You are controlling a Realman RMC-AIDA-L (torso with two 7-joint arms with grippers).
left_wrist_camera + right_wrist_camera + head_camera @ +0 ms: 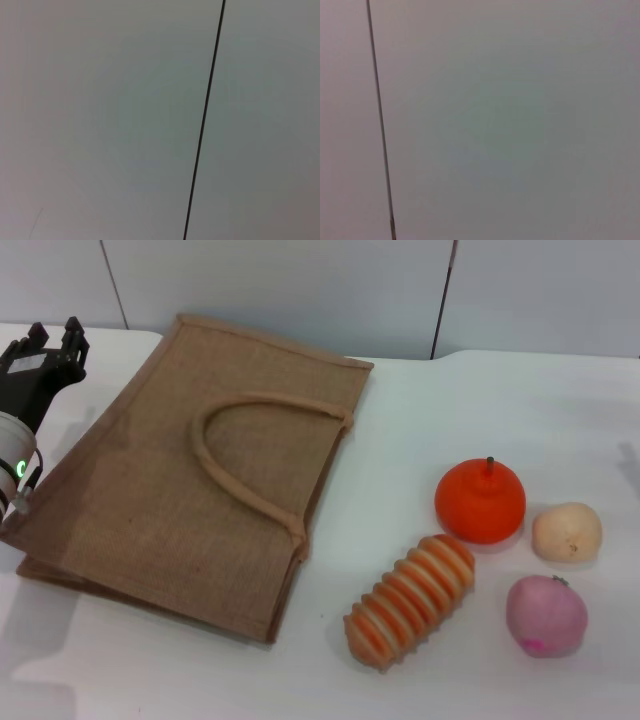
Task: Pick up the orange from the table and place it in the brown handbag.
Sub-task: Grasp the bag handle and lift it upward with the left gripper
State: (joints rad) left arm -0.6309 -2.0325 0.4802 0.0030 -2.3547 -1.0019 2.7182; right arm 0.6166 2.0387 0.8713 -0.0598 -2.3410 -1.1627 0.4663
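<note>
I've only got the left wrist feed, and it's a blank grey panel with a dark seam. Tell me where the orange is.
Observer: The orange sits on the table, right of centre in the head view, with nothing holding it.
Operator: List what's crowding it.
Observer: A pale peach fruit lies close on its right. A ribbed orange-and-cream item and a pink fruit lie nearer the robot.
Operator: Now locate the bag and the arms.
Observer: The brown handbag lies flat to the orange's left, with a handle on top. The left gripper hangs by the bag's far left corner. The right gripper shows in no view.
</note>
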